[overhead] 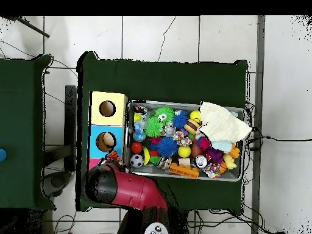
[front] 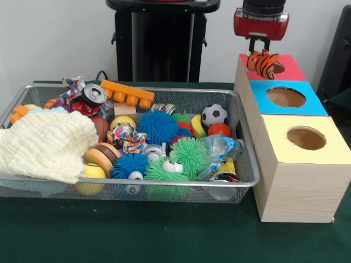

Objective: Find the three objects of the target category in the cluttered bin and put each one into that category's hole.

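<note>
- The gripper point(front: 261, 50) clamps one orange striped tiger toy point(front: 263, 63) over the red hole point(front: 278, 67).
- Three holes: red, blue hole point(front: 286, 97), yellow hole point(front: 306, 138).
- One wire bin point(front: 248, 164) holds one soccer ball point(front: 214, 115).

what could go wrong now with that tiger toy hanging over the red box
1. The orange and black striped tiger toy hangs from the gripper near the edge of the hole in the red-topped wooden box, not clearly centred; if released here it may catch the rim and rest on top.
2. It could bounce onto the blue-topped wooden box and fall into the wrong hole.
</note>
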You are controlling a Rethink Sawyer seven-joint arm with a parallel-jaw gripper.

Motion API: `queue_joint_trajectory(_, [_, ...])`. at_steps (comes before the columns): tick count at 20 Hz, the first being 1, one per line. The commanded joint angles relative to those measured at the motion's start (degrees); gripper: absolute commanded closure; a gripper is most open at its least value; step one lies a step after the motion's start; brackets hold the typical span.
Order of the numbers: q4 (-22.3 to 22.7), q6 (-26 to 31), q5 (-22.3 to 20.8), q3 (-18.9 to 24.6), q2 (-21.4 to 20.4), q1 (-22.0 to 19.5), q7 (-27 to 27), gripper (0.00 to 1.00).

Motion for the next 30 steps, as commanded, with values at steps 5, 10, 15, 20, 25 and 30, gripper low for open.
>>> queue_joint_trajectory(5, [4.6, 8.2, 3.2, 0.4, -6.3, 1.5, 13.8, 1.0])
queue_joint_trajectory(10, [3.7, 8.3, 3.8, -0.2, -5.3, 2.6, 14.8, 1.0])
queue_joint_trajectory(15, [2.6, 6.7, 3.9, -0.4, -2.7, 4.1, 15.1, 1.0])
queue_joint_trajectory(20, [3.8, 1.4, 3.9, 0.8, 1.1, 3.6, 13.9, 1.0])
queue_joint_trajectory(25, [4.9, -3.0, 3.8, 2.0, 4.3, 3.4, 13.7, 1.0])
queue_joint_trajectory(30, [6.7, -7.4, 3.8, 3.6, 6.1, 2.3, 13.7, 1.0])
